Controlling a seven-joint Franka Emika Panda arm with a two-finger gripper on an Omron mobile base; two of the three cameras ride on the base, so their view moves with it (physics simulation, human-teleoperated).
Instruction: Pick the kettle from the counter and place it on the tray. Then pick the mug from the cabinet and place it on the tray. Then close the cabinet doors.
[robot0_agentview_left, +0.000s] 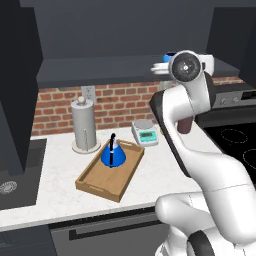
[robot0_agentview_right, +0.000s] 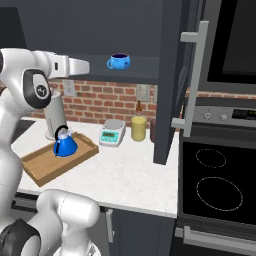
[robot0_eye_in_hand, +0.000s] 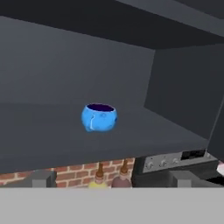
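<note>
Fingers (robot0_eye_in_hand: 43, 178) spread wide and empty, short of the mug (robot0_eye_in_hand: 99, 117) on the cabinet shelf (robot0_eye_in_hand: 52, 144) — coming in too low could knock its rounded side and roll it deeper — kettle (robot0_agentview_left: 113, 154) sits below the shelf on the tray (robot0_agentview_left: 97, 184).

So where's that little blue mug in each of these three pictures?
Left base view: the mug peeks out at upper right, on the cabinet shelf, mostly behind the robot's arm.
Right base view: the mug sits in the upper middle, on the shelf above the brick wall.
Hand view: the mug is just left of centre, alone on the dark shelf.
Shared landmark: the red brick wall below the shelf.
</note>
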